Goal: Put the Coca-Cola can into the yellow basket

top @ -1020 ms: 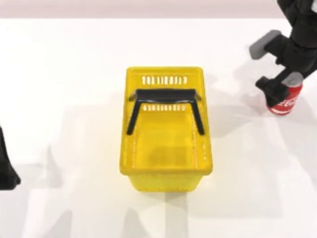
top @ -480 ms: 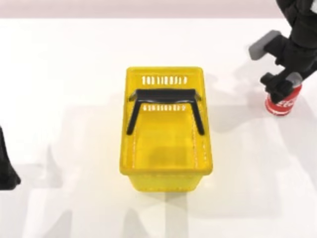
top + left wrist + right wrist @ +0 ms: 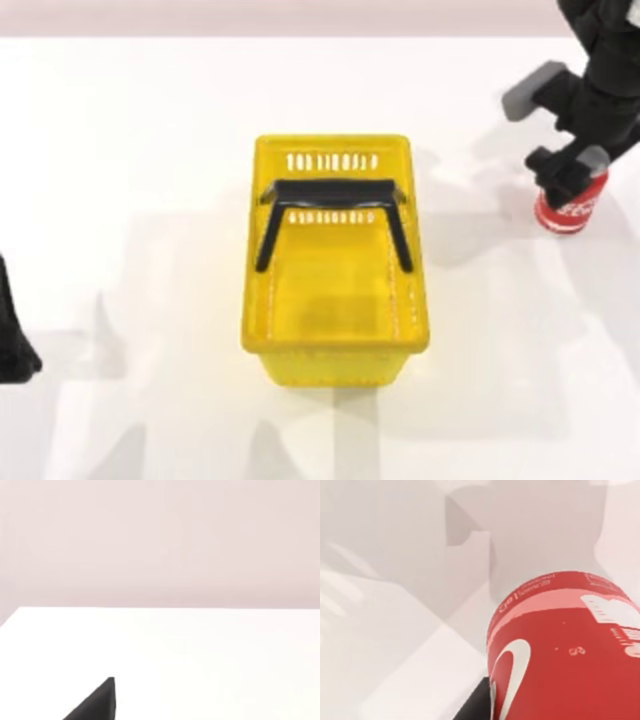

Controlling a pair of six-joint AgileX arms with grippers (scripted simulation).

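The Coca-Cola can (image 3: 568, 212) stands upright on the white table at the far right, red with white script. My right gripper (image 3: 572, 170) sits over its top from above and is shut on it. In the right wrist view the can (image 3: 560, 650) fills the near side, and one black finger (image 3: 477, 705) presses against its wall. The yellow basket (image 3: 335, 143) stands in the middle of the table, well to the left of the can. Its black handle (image 3: 335, 190) is folded across the far half and its inside is bare. My left gripper (image 3: 15, 350) is parked at the left edge.
The table (image 3: 150, 150) is a plain white surface with soft shadows on it. A wide strip of bare table lies between the basket's right wall and the can. The left wrist view shows only table, back wall and a black tip (image 3: 100, 700).
The right gripper's fingers have come together round the can's top, and the can has shifted slightly left and stands straighter. Over the last half second nothing has visibly moved. The left arm is still.
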